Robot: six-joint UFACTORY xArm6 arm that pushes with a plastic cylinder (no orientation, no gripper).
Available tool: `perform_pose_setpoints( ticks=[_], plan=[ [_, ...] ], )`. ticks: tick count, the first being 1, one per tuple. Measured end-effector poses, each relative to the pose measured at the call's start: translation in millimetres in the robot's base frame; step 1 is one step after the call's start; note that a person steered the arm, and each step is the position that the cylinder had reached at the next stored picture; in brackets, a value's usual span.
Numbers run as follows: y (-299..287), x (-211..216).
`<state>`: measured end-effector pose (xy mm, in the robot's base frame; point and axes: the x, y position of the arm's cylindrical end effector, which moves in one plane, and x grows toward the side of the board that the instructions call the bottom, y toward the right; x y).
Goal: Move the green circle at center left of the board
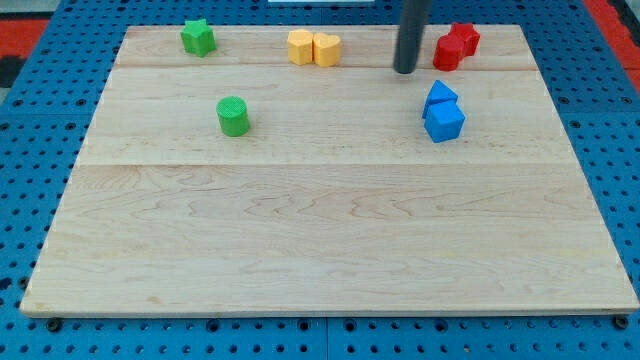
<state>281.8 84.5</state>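
Note:
The green circle (233, 116) is a short round block on the wooden board (320, 240), at the view's upper left. My tip (404, 70) is the lower end of a dark rod near the view's top, right of centre. It stands far to the right of the green circle, between the yellow blocks and the red blocks, and touches no block.
A green star (198, 37) sits at the top left. Two yellow blocks (313, 47) stand side by side at top centre. Two red blocks (456, 45) are at the top right. Two blue blocks (442, 111) sit just below my tip's right.

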Motion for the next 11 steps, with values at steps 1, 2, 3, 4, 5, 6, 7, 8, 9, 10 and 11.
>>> perform_pose_setpoints(
  ticks=[1, 2, 3, 4, 5, 6, 7, 8, 9, 10, 11],
  plan=[
    [-45, 9],
    [-65, 9],
    [-93, 22],
    [-102, 64],
    [-164, 90],
    [-226, 74],
    [-242, 78],
    [-284, 112],
    [-296, 86],
    [-331, 101],
    [-316, 161]
  ],
)
